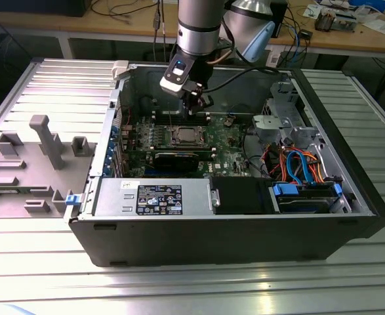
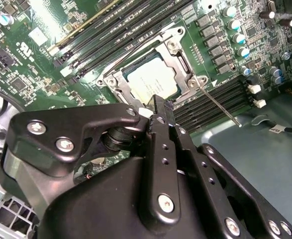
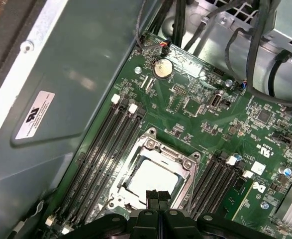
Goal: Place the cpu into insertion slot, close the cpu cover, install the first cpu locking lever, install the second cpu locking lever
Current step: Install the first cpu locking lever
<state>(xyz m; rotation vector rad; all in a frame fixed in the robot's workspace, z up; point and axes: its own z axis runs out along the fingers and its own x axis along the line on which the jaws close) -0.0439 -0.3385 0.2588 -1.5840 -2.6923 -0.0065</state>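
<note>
The cpu (image 2: 150, 80) (image 3: 153, 180) lies flat in the insertion slot (image 1: 183, 136) on the green board, its silvery face up. The cpu cover (image 2: 181, 55) (image 3: 158, 148), a metal frame, lies down around it. In the second wrist view a thin metal locking lever (image 2: 219, 106) sticks out from one socket corner over the memory slots. My gripper (image 1: 195, 105) (image 2: 160, 103) (image 3: 158, 195) hangs just above one edge of the socket, its black fingers shut together on nothing.
The open computer case (image 1: 218, 230) lies on a ribbed metal table. Black memory slots (image 3: 108, 144) flank the socket on both sides. A long black expansion card (image 1: 179, 157), a power supply box (image 1: 153, 197) and a drive cage with cables (image 1: 297, 164) crowd the case.
</note>
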